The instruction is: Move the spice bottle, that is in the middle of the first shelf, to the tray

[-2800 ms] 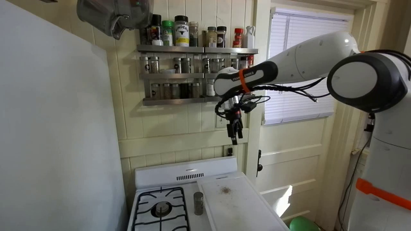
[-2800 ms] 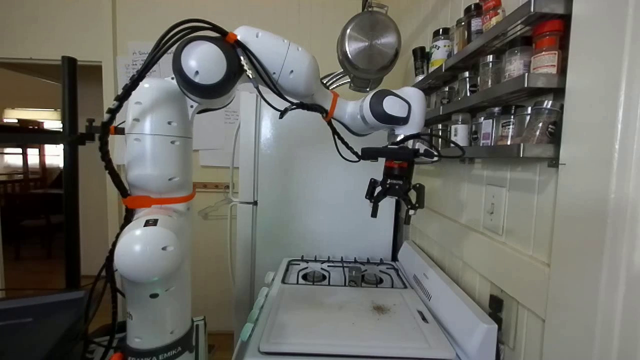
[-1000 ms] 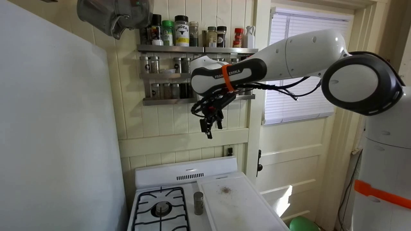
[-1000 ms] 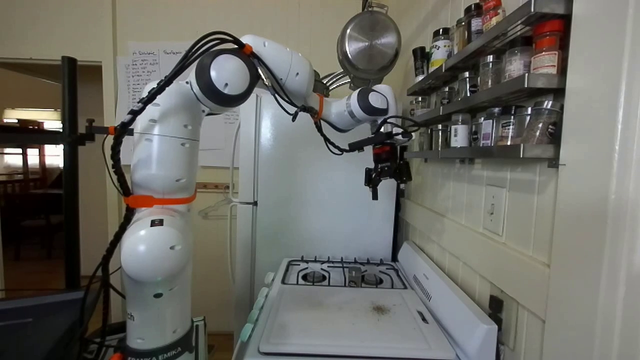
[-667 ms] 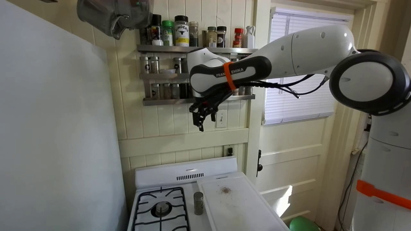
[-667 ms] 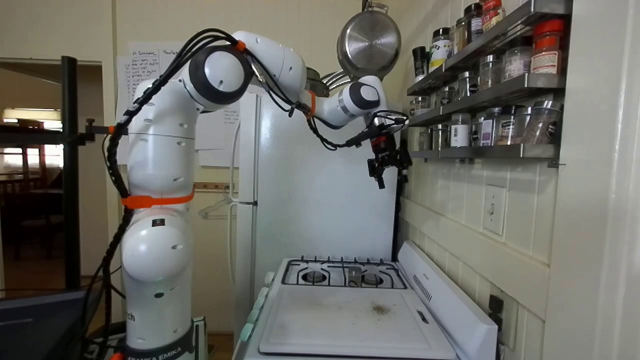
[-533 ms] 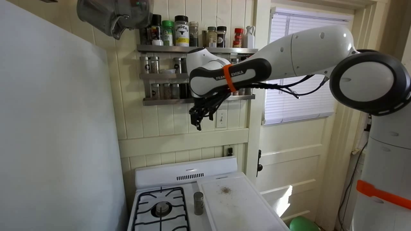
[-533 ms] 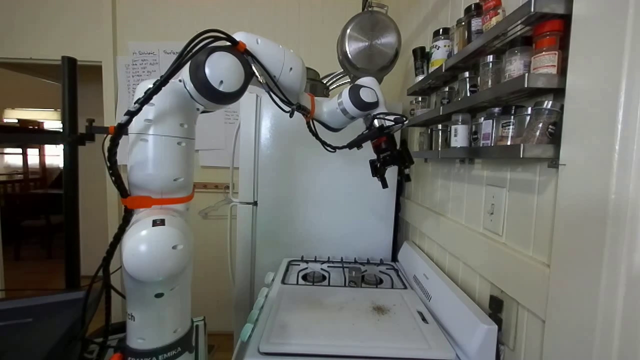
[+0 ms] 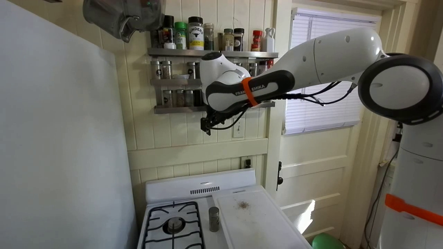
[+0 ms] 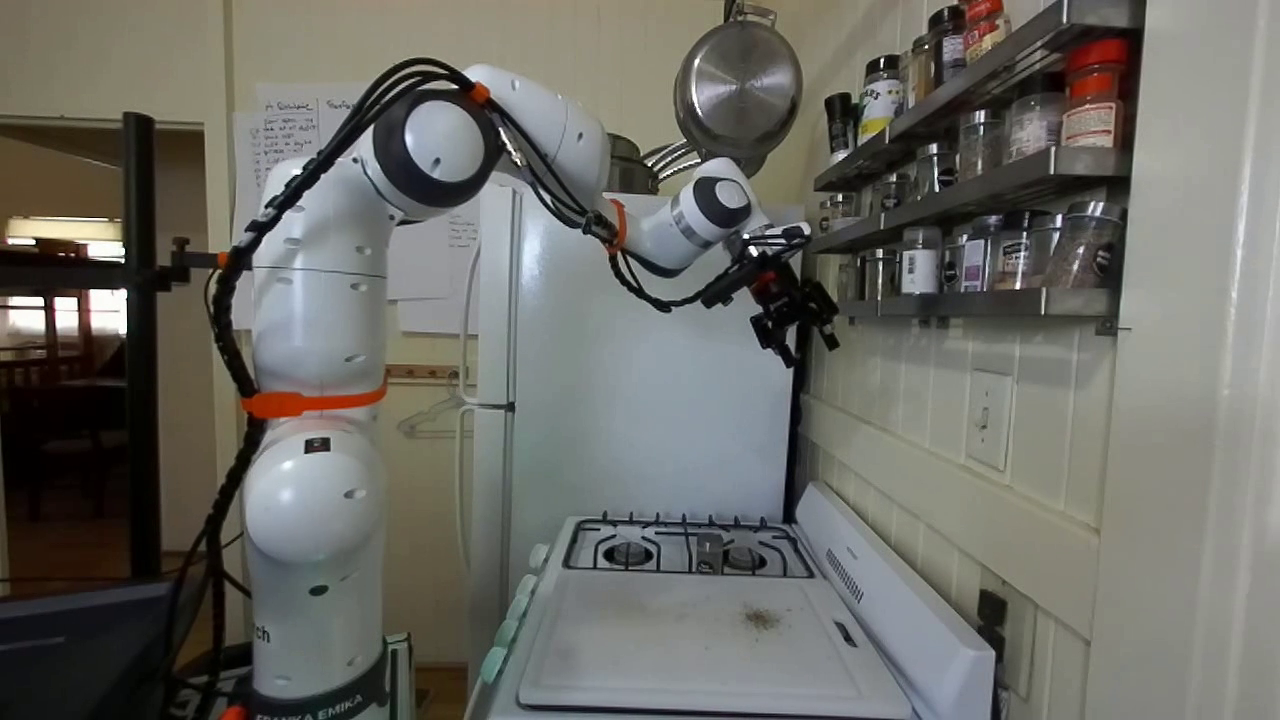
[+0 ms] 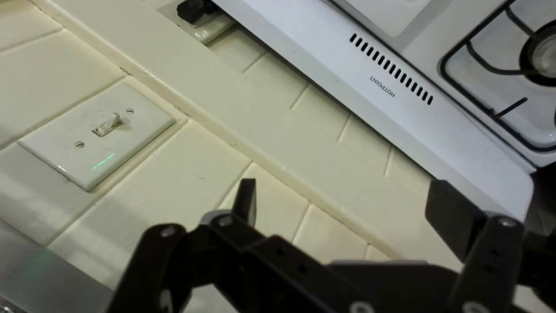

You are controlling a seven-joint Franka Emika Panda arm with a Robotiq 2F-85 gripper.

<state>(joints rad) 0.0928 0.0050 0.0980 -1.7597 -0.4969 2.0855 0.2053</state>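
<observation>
Jaws spread, shelf edge [image 9: 180, 110] above, tray [image 9: 261, 221] below

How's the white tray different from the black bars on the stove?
The tray is white; the burner grate is black. The tray is one flat piece, while the grate is bars with gaps. The tray has brown specks; the grate has round burners showing through. Both are on the stove.

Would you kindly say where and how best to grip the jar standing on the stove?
I'd probably grip the jar by its cylindrical body below the grey cap, bringing the pincer down from above: the jar stands upright, flanked by burner grate and white tray.
</observation>
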